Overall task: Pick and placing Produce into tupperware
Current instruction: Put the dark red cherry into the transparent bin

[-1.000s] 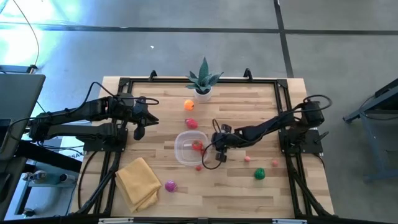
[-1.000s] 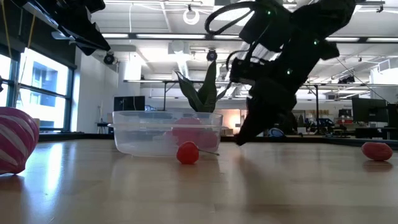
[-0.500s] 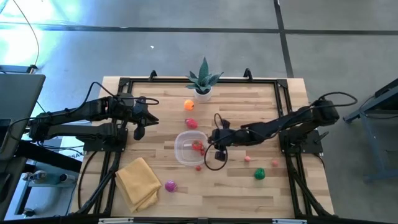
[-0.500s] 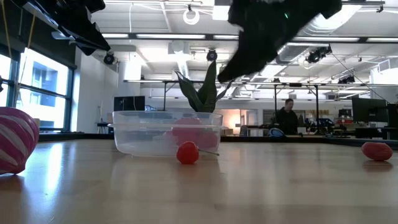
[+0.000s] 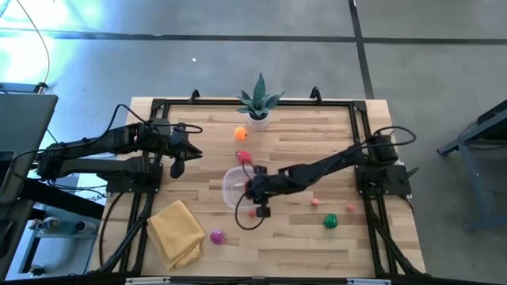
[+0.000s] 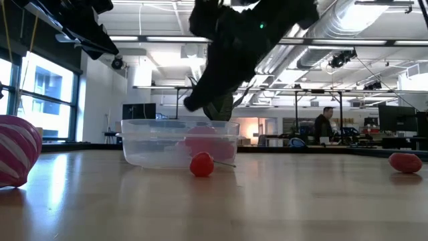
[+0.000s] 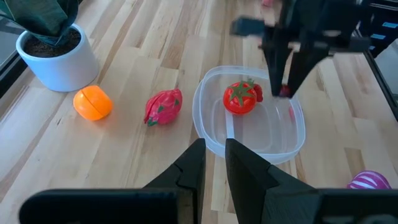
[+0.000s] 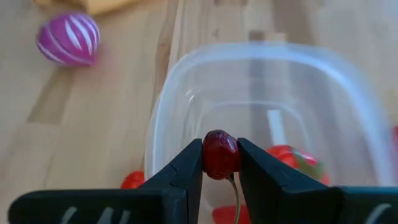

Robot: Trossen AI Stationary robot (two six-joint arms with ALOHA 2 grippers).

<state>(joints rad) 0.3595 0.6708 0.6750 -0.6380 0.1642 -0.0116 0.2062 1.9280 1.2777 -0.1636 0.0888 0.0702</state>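
Held piece: a small dark red cherry with a thin stem (image 8: 221,154) sits pinched between the two dark fingers of the right gripper (image 8: 221,163), above the container's inside.
Container: the rectangular clear plastic tupperware with a whitish rim (image 5: 230,192) stands mid-table; a red toy tomato with a green top (image 7: 240,98) already lies in it.
Right gripper: clenched on the cherry, hanging over the tupperware in the high view (image 5: 255,188); the low view shows it above the rim, not down inside.
Left gripper: fingers drawn nearly together on nothing (image 7: 213,163), waiting at the table's left side (image 5: 177,162), well apart from the container.
Loose produce: a small red round piece (image 6: 202,164) lies just outside the wall; an orange ball (image 7: 93,103) and a pink-red dragon fruit (image 7: 163,107) lie between the container and the white-potted spiky plant (image 5: 258,103); a magenta striped ball (image 5: 217,236) lies by the folded yellow cloth (image 5: 176,230).
Risk, bounce: let go from this height, the light cherry may hop off the tomato or the floor and clear the low wall.
Risk, snag: the dangling stem could catch on a finger, so the cherry trails out as the arm lifts.
Risk, shove: descending off-centre, the fingers could strike the rim and slide or tip the light container.
Risk, neighbour: a push on the wall would also roll the red piece beside it away.
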